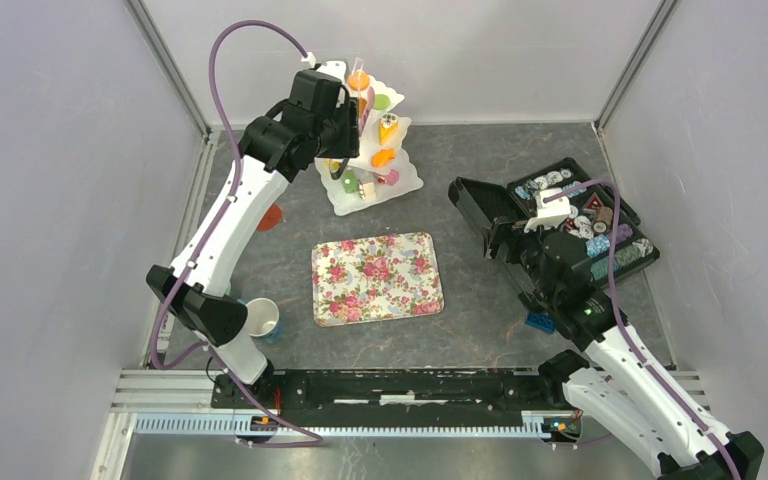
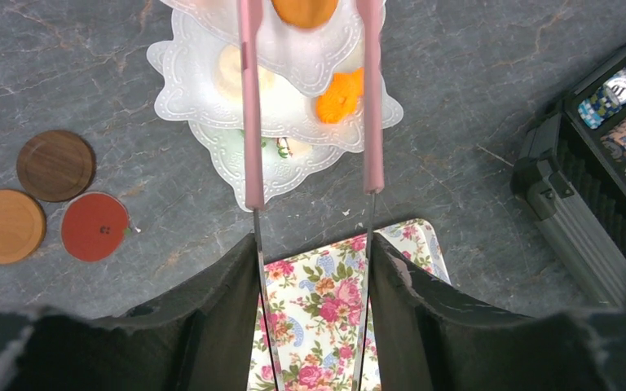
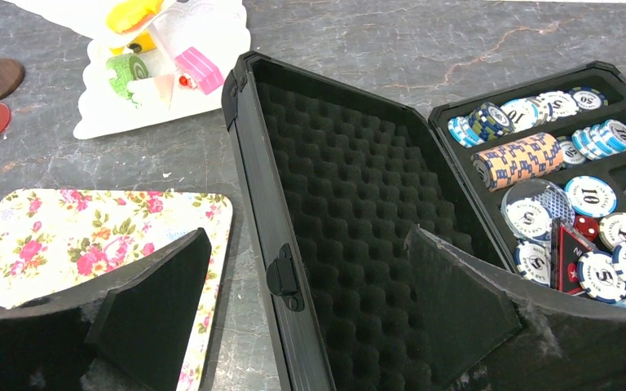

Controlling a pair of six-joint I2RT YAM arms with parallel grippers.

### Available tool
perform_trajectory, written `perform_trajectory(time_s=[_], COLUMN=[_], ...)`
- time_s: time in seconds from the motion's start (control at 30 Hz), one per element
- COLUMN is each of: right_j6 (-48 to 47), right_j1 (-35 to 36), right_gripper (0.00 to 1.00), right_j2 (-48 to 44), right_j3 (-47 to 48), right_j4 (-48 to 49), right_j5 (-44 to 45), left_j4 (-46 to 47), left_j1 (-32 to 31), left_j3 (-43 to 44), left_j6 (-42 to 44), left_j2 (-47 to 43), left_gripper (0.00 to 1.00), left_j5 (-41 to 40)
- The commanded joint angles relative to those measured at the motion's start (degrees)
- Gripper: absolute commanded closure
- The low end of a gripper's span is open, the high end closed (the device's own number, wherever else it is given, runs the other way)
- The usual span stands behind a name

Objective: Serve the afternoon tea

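**Tongs straddle the orange cake**

Left hand [image 2: 314, 251] pinches pink-tipped tongs [image 2: 251, 122] beyond the floral tray [image 2: 318, 318]. Their tips sit either side of an orange cake [image 2: 304, 10] on the white tiered stand [image 2: 196, 90], top centre of the frame. Three coasters [image 2: 55, 165] lie on the counter [image 2: 473, 98] at left. Right hand [image 3: 306, 236] is spread above the open black case [image 3: 334, 163]. The chips [image 3: 591, 195] at right read "10" and "5".

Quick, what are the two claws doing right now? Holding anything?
Left gripper: holding pink-tipped tongs.
Right gripper: open, empty, over the open poker-chip case.
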Motion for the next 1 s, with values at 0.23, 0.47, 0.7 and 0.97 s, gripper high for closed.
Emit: perform_trajectory(time_s=[0.23,0.47,0.7,0.97], right_j6=[0.8,0.4,0.1,0.1], right_j1=[0.3,0.3,0.3,0.3], right_gripper=[0.02,0.02,0.02,0.02], right_j2=[-0.1,-0.4,0.4,2.1], right_j3=[2.0,1.4,0.6,0.6], right_j4=[0.8,1.2,3.0,4.2], right_j5=[-0.1,0.5,0.2,-0.3], left_j4=[-1.1,0.9,8.3,12.2], left_j1=[0.4,0.4,-0.2,-16.5], left_j3=[6.9,-3.7,-27.1,-45.0], left_j6=[2.7,4.0,-1.3,-10.4], left_j2=[-1.4,-12.6,-29.8,-35.5], left_gripper=[0.39,0.39,0.39,0.39], left_j5=[-0.3,8.4,16.9,2.2])
